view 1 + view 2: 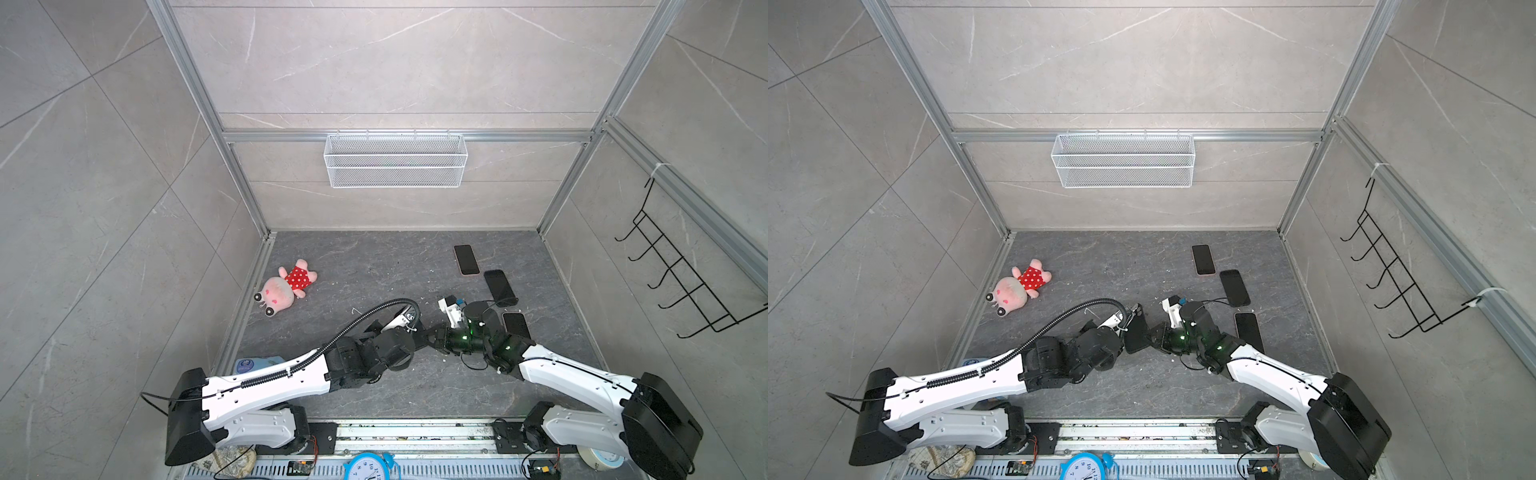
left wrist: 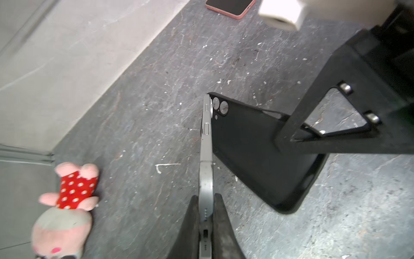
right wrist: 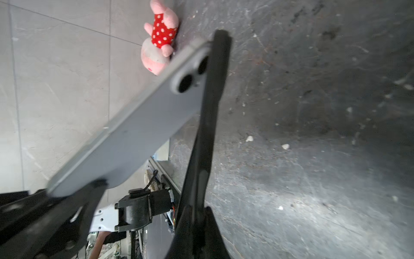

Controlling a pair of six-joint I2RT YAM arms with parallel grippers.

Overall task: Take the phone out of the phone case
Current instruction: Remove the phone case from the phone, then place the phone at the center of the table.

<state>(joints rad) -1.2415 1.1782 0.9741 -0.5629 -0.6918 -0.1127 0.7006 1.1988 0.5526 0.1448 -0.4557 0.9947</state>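
Looking in, you find the left jaws clamped tight on the bottom end of the grey phone (image 2: 206,157), and the right jaws pinched on an edge of the black phone case (image 2: 253,152). Phone and case splay apart, meeting only at the camera end, held over the worktop (image 1: 1121,270), right of the plush toy (image 1: 1019,286) in a top view.

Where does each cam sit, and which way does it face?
Top views: overhead at the front, looking down at the table; left arm and right arm show.
Left wrist: behind the left claw, looking along the phone it grips.
Right wrist: behind the right claw, looking along the case it grips.
Shared: both wrist views show the plush toy.
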